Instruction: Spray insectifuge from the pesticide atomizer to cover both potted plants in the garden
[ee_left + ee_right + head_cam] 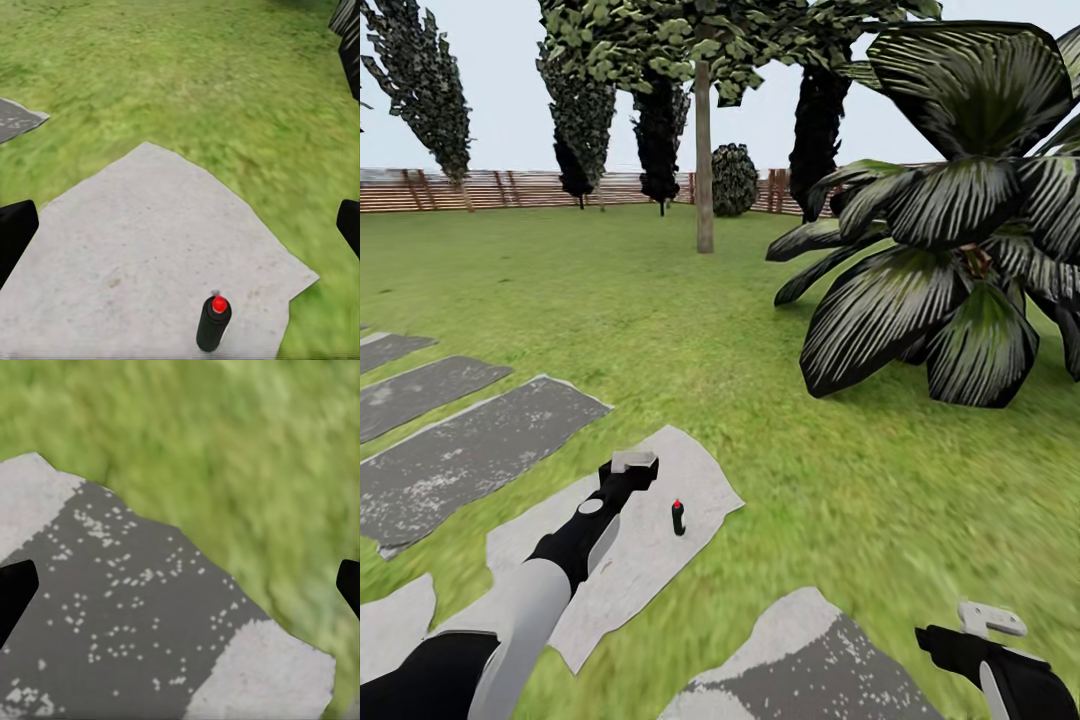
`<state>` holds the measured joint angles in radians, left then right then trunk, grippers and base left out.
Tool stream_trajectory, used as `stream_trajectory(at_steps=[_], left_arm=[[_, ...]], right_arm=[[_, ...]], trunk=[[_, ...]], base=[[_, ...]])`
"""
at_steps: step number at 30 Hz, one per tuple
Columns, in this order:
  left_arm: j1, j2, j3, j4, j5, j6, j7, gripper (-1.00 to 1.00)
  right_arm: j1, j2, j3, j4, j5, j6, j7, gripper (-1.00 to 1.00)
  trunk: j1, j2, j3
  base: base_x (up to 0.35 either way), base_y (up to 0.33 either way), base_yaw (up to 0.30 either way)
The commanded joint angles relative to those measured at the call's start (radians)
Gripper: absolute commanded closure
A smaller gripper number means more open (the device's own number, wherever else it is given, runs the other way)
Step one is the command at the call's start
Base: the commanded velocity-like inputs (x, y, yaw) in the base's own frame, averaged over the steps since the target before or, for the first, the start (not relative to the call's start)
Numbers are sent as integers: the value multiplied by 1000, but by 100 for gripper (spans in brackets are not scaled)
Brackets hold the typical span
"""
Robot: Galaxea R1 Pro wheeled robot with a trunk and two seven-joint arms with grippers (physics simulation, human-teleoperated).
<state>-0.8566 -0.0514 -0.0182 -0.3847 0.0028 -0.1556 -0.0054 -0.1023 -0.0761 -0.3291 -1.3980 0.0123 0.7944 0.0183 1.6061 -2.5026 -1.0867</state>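
Dark atomizer stands upright on a pale stone at lower centre, just right of the left gripper. Both grippers' jaws are apart, holding nothing; the right gripper hangs at lower right above another stone.

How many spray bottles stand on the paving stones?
1: the pesticide atomizer stands upright on the pale stone, beside the left gripper. Others may be hidden.

This is a garden, rendered in simulation: a wide green lawn runs back to a brown slatted wooden fence, with flat grey stepping stones set in the grass (some pale, some darker), tall dark trees, and a large striped-leaf plant.
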Motion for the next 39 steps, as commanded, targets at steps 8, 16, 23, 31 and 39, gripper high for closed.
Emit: stream_trajectory(at_steps=[8,16,23,31,39], left_arm=[[0,1,-2,1,-1,-13,-1,-100],[0,-1,-4,1,-3,-35,0,-100],[1,-2,-5,1,-2,-37,2,-100],[0,-4,-6,1,-1,-36,2,-100],[0,-4,-6,1,0,-37,2,-100]], right_arm=[[0,1,2,0,1,5,2,-100],[0,1,2,0,1,5,2,-100],[0,1,4,-1,1,5,2,-100],[0,1,4,-1,1,6,2,-100],[0,1,3,-1,1,6,2,-100]], trunk=[[3,-2,-44],[5,-3,-69],[5,-3,-77],[5,-3,-77],[5,-3,-77]], base=[[0,0,0],[0,0,0],[8,-26,0],[73,-278,0],[8,-291,0]])
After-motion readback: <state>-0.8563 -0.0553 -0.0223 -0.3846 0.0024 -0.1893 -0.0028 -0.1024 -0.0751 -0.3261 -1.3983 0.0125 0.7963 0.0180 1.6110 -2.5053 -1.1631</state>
